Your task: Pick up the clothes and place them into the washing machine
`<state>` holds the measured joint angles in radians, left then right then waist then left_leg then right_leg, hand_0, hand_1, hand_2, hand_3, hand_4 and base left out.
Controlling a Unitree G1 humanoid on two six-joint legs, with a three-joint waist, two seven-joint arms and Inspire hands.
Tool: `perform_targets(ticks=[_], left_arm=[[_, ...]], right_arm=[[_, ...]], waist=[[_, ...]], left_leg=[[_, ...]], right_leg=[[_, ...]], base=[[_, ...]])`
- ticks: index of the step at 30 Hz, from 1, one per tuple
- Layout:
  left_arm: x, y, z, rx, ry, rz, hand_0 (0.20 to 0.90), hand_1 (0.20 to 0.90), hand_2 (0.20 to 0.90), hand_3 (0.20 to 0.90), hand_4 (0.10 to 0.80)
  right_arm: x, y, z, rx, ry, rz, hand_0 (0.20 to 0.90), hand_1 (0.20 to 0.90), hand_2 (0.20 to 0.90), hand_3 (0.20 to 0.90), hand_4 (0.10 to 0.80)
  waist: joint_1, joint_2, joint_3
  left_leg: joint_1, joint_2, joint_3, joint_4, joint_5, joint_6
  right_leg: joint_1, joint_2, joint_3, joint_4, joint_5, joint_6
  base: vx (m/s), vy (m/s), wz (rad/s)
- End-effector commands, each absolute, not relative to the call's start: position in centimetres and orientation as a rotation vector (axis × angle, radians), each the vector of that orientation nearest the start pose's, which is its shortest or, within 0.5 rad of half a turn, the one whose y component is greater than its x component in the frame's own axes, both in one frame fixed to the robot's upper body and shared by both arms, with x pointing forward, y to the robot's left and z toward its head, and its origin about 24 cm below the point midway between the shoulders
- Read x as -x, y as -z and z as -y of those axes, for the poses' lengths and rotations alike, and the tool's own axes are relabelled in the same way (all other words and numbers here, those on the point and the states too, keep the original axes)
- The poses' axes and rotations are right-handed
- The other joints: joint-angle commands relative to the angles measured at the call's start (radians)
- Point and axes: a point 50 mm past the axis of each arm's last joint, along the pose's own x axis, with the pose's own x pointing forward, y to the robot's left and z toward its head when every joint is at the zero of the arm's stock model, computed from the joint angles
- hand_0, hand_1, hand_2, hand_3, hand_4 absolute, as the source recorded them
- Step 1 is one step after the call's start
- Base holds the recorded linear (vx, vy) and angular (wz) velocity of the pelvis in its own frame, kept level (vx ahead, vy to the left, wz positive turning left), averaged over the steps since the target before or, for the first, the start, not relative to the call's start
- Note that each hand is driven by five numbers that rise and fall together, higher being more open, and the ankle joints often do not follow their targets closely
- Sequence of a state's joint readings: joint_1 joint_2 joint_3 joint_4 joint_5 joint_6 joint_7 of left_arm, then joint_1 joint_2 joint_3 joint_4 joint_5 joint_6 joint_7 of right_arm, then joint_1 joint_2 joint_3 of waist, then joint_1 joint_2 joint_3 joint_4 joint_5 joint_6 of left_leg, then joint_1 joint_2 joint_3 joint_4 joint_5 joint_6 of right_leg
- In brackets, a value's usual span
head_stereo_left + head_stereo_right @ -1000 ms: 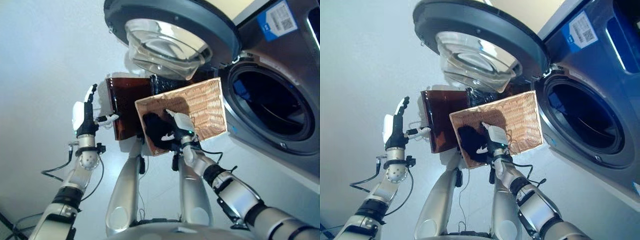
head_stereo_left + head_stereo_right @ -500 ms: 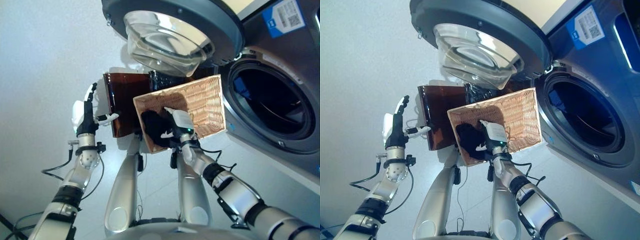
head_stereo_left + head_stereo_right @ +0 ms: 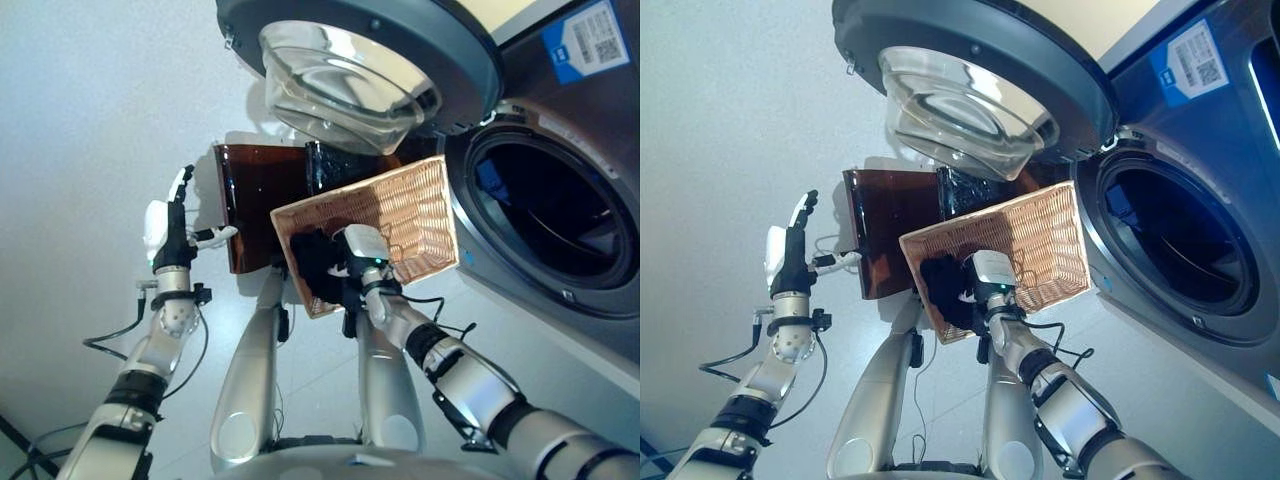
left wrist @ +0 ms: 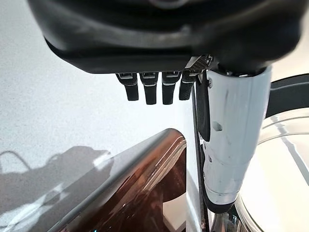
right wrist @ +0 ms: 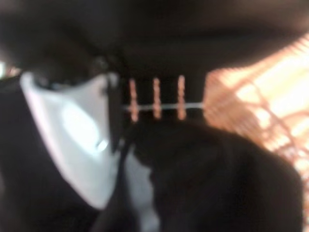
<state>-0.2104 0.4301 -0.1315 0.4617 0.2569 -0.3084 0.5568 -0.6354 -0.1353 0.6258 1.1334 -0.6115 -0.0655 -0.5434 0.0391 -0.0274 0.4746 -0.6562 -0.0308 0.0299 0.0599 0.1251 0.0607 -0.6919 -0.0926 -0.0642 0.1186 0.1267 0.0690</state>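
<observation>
My right hand [image 3: 358, 262] sits at the centre of the frame, inside the wicker basket [image 3: 415, 215], with its fingers curled down into the black clothes [image 3: 312, 262]; the right wrist view shows dark fabric bunched against the palm. I judge this a grasp on the clothes. The clothes lie in the basket's lower left corner. The basket rests tilted, just left of the washing machine [image 3: 560, 215] opening at the right of the frame, below the open door [image 3: 350, 60] at the top. My left hand [image 3: 165, 235] is raised at the left, fingers straight, holding nothing, beside a brown panel [image 3: 255, 200]. Current step: pick-up. The next move calls for lifting the clothes clear of the basket rim, then carrying them right into the drum.
</observation>
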Motion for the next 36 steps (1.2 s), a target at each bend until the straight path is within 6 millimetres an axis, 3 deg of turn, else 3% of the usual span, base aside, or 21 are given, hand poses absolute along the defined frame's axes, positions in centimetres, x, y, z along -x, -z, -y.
perform_targets(ticks=[1, 7, 13, 17, 27, 33, 36], left_arm=[[-27.4, -6.8, -24.2, -0.643, -0.433, 0.344, 0.900, 0.900, 0.900, 0.900, 0.800], [-27.4, -6.7, -24.1, -0.643, -0.431, 0.339, 0.900, 0.900, 0.900, 0.900, 0.800], [-27.0, -6.0, -24.3, -0.635, -0.444, 0.310, 0.900, 0.900, 0.900, 0.900, 0.800], [-26.6, -5.5, -24.5, -0.636, -0.447, 0.296, 0.900, 0.900, 0.900, 0.900, 0.800], [-26.1, -4.9, -24.6, -0.639, -0.411, 0.275, 0.900, 0.900, 0.900, 0.900, 0.800], [-25.9, -4.5, -24.8, -0.614, -0.416, 0.252, 0.900, 0.900, 0.900, 0.900, 0.800], [-25.7, -4.2, -24.9, -0.592, -0.425, 0.236, 0.900, 0.900, 0.900, 0.900, 0.800]], right_arm=[[-30.2, 3.5, 9.2, 1.242, -0.237, 0.037, 0.200, 0.200, 0.200, 0.200, 0.300], [-30.3, 3.4, 9.7, 1.227, -0.199, 0.035, 0.200, 0.200, 0.200, 0.200, 0.300], [-30.7, 2.4, 11.3, 1.085, -0.067, 0.038, 0.200, 0.200, 0.200, 0.200, 0.300], [-31.6, 0.2, 12.8, 1.015, 0.012, 0.125, 0.200, 0.200, 0.200, 0.200, 0.300], [-33.7, -5.7, 17.3, 1.056, 0.149, 0.312, 0.200, 0.200, 0.200, 0.200, 0.300], [-33.6, -6.5, 18.0, 0.979, 0.180, 0.325, 0.200, 0.200, 0.200, 0.200, 0.300], [-32.8, -5.6, 18.2, 0.811, 0.201, 0.271, 0.200, 0.200, 0.200, 0.200, 0.300]], waist=[[0.001, 0.016, -0.043], [-0.001, 0.017, -0.055], [-0.006, 0.018, -0.084], [-0.007, 0.016, -0.107], [0.004, 0.010, -0.155], [0.004, 0.007, -0.177], [0.002, 0.005, -0.182]], left_leg=[[-0.086, -0.031, 0.027, 0.064, -0.062, -0.046], [-0.087, -0.030, 0.030, 0.068, -0.066, -0.044], [-0.078, -0.031, 0.031, 0.069, -0.073, -0.041], [-0.070, -0.029, 0.031, 0.070, -0.078, -0.039], [-0.035, -0.028, 0.021, 0.059, -0.082, -0.038], [-0.020, -0.029, 0.018, 0.052, -0.078, -0.037], [0.001, -0.027, 0.019, 0.049, -0.084, -0.037]], right_leg=[[-0.068, 0.011, -0.017, -0.046, 0.052, 0.004], [-0.071, 0.010, -0.016, -0.040, 0.047, 0.003], [-0.066, 0.011, -0.016, -0.033, 0.041, 0.003], [-0.060, 0.011, -0.013, -0.030, 0.036, 0.002], [-0.027, 0.013, -0.017, -0.033, 0.020, -0.002], [-0.012, 0.012, -0.019, -0.036, 0.018, -0.003], [0.008, 0.014, -0.021, -0.034, 0.010, -0.003]], base=[[0.000, 0.000, 0.00], [0.000, 0.000, 0.00], [0.006, 0.000, 0.00], [0.016, -0.005, 0.00], [0.020, -0.026, 0.04], [0.017, -0.013, 0.02], [0.000, 0.000, 0.00]])
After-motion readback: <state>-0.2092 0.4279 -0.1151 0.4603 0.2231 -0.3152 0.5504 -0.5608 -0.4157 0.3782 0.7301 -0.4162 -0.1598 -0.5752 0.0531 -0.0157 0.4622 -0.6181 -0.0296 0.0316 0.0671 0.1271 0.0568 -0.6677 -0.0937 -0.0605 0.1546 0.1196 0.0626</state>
